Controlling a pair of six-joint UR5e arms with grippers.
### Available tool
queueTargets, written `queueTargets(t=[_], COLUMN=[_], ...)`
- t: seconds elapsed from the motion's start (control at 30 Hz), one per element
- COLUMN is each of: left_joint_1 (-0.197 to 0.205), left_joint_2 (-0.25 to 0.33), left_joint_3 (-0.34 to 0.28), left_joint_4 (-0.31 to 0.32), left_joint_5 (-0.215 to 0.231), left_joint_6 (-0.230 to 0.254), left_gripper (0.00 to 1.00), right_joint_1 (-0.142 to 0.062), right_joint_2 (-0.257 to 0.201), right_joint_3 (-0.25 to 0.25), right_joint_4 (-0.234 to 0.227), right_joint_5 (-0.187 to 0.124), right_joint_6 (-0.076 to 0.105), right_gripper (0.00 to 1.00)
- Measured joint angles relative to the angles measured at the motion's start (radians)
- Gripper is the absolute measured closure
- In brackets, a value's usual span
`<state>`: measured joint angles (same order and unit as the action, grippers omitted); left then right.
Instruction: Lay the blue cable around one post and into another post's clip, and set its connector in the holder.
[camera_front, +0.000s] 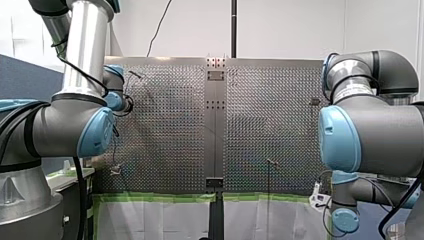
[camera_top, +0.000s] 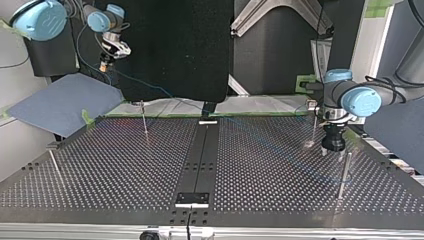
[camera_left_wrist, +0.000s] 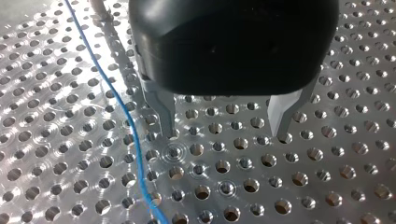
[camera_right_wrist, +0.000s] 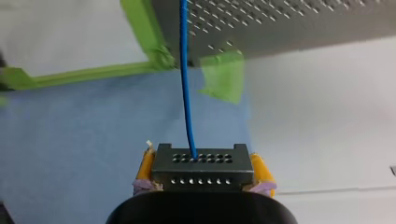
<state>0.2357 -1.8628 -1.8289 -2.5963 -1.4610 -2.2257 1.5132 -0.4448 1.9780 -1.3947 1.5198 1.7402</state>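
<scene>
The right fingers, with their yellow pads, are closed on the two sides of a dark connector, a block with rows of small holes, and hold it in the air off the far left corner of the tabletop as the top view shows it, above a blue sheet. The blue cable leaves the middle of the connector's face and runs straight ahead to the tabletop's edge, passing strips of green tape stuck there. At the right of the top view my left arm reaches straight down to the perforated surface. Its left fingers, bare metal under a black body, stand wide open with nothing between them, their tips at or just above the holes; I cannot tell whether they touch. The cable lies on the tabletop just beside one of these fingers, outside the gap, and passes near the foot of a thin post. One more thin post stands upright near this arm in the top view.
</scene>
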Motion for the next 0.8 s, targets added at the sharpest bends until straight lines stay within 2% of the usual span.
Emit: queueTargets(t=[0.13,0.27,0.37,0.57,0.8], left_joint_1=[0.0,0.0,0.0,0.0,0.0], left_joint_2=[0.0,0.0,0.0,0.0,0.0], left_joint_3=[0.0,0.0,0.0,0.0,0.0], left_joint_4=[0.0,0.001,0.001,0.001,0.0], left_joint_5=[0.0,0.0,-0.001,-0.001,-0.002], left_joint_6=[0.0,0.0,0.0,0.001,0.002], left_gripper=[0.0,0.0,0.0,0.0,0.0], right_joint_1=[0.006,0.01,0.011,0.018,0.028], right_joint_2=[0.018,0.0,-0.022,-0.075,-0.134], right_joint_3=[0.0,0.001,0.001,0.002,0.002], right_joint_4=[-0.003,0.0,0.013,0.041,0.016], right_joint_5=[-0.036,-0.075,-0.101,-0.155,-0.218], right_joint_6=[-0.036,-0.075,-0.092,-0.097,-0.097], right_gripper=[1.0,1.0,1.0,1.0,1.0])
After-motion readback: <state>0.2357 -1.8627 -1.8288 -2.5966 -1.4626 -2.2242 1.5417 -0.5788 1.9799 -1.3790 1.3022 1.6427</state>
